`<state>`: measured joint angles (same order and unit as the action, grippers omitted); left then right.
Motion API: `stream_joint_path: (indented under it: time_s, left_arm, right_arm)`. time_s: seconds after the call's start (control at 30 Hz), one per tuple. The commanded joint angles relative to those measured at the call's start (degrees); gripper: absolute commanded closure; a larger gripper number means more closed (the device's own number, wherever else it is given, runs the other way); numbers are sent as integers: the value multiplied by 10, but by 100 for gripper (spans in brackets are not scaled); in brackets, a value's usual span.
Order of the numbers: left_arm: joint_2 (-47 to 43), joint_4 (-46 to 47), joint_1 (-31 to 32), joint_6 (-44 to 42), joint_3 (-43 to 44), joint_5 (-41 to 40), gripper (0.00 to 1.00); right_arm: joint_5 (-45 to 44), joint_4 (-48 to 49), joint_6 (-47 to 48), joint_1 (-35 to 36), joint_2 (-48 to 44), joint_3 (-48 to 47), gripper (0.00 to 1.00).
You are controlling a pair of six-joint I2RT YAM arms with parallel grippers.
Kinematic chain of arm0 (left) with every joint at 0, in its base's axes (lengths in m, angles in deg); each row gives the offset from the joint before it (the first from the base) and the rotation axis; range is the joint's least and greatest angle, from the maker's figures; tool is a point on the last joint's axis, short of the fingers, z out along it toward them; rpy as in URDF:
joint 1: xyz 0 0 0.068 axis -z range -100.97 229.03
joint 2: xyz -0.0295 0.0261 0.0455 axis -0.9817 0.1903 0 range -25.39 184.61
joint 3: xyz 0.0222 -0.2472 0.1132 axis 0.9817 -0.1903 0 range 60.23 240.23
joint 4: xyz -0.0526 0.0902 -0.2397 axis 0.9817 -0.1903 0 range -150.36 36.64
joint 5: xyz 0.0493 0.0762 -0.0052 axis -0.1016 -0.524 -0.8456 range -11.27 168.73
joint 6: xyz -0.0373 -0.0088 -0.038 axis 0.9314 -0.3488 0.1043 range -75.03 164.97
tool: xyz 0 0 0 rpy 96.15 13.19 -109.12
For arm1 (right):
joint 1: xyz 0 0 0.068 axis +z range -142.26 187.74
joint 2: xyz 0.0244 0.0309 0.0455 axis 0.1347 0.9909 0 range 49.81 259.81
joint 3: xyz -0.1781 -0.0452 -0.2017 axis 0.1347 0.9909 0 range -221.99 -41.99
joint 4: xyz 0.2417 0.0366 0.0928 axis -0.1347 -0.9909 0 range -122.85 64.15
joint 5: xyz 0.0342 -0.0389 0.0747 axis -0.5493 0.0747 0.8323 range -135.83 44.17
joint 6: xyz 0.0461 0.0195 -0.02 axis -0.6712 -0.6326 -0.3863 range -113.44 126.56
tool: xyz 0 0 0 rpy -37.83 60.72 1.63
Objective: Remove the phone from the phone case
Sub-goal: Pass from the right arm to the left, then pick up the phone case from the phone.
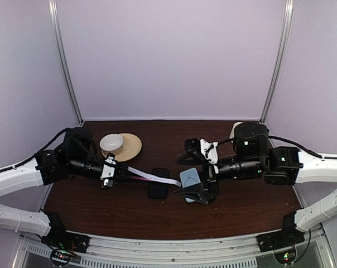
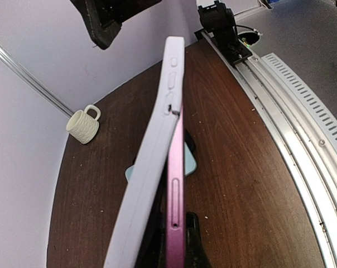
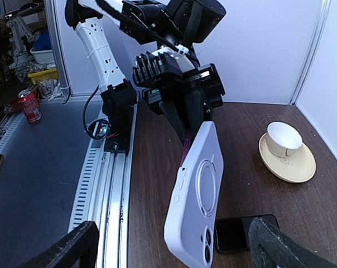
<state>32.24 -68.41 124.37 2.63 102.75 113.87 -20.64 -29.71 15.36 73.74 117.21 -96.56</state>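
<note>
With the left fingers (image 3: 193, 111) clamped on the bared end of the magenta phone, held above the dark wooden desk (image 1: 101, 206) pointing to 3 o'clock, its pale lilac silicone case partly peeled off, the wide-open, empty right fingers (image 3: 271, 248) probably need to pinch the case's free end and pull.

**Matt case, shiny phone edge**

The phone case (image 3: 197, 184) looks like smooth, matt soft plastic or silicone. The phone (image 2: 176, 184) shows a pink edge with a satin, metallic sheen. The worktop (image 1: 235, 206) is dark wood grain, faintly glossy. The cup (image 3: 284, 138) and saucer (image 3: 299, 169) look like glazed ceramic. The mug (image 2: 85, 124) is ribbed and duller. The rail (image 2: 302, 111) is slotted bare metal.
</note>
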Motion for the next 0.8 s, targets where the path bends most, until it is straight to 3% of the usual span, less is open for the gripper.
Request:
stream_joint_path:
  time_s: [0.0,0.17,0.37,0.6,0.77]
  left_arm:
    - [1,33,8,-17,14,2,100]
    - [11,26,13,-10,22,-3,100]
    - [16,23,15,1,31,-24,100]
    - [14,20,16,5,33,-25,100]
    - [12,19,19,2,33,-26,100]
  right_arm:
    - [-35,-54,-46,13,18,-61,3]
    - [-35,-77,-110,20,98,-151,11]
    - [-137,-101,-103,53,180,-224,19]
    - [-187,-165,-73,72,258,-305,46]
    - [-196,-168,-66,74,281,-328,57]
